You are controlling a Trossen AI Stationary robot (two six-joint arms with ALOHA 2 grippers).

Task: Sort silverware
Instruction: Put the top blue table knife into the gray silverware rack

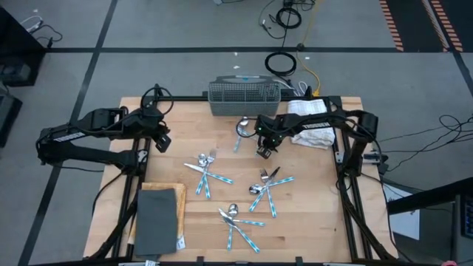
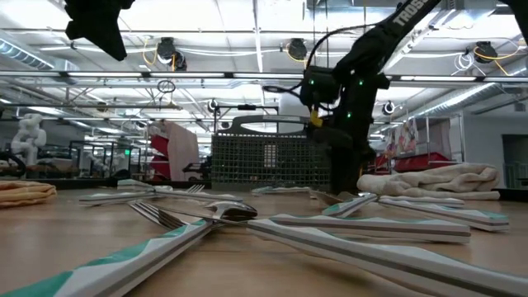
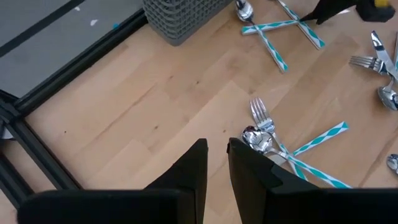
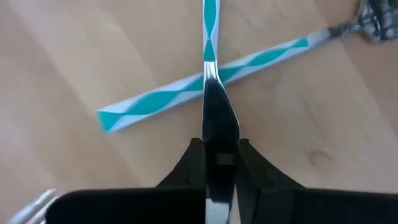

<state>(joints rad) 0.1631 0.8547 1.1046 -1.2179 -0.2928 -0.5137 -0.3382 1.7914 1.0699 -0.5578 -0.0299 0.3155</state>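
Observation:
The silverware lies in loose crossed heaps on the wooden table: one heap [image 1: 207,174], one [image 1: 267,186], one [image 1: 240,220], and a few pieces [image 1: 241,133] before the basket. My right gripper [image 1: 264,150] [image 4: 219,155] is low over the table right of those pieces, shut on one piece of silverware. My left gripper [image 1: 161,140] [image 3: 217,155] hangs above bare wood near the left heap's fork and spoon [image 3: 261,127], its fingers a narrow gap apart, holding nothing. My right gripper pinches the piece by its shiny metal end [image 4: 217,115] between both fingers, which lie along it. Its blue patterned handle [image 4: 210,25] sticks straight out ahead of the fingers and crosses over another piece's handle [image 4: 161,99]. Whether it is lifted off the table cannot be told.
The grey wire-mesh basket [image 1: 244,96] stands at the table's far edge, and the white folded towel [image 1: 310,124] lies to its right. A dark grey mat on a board [image 1: 159,218] lies at the near left corner. Bare wood [image 1: 318,222] shows at the near right.

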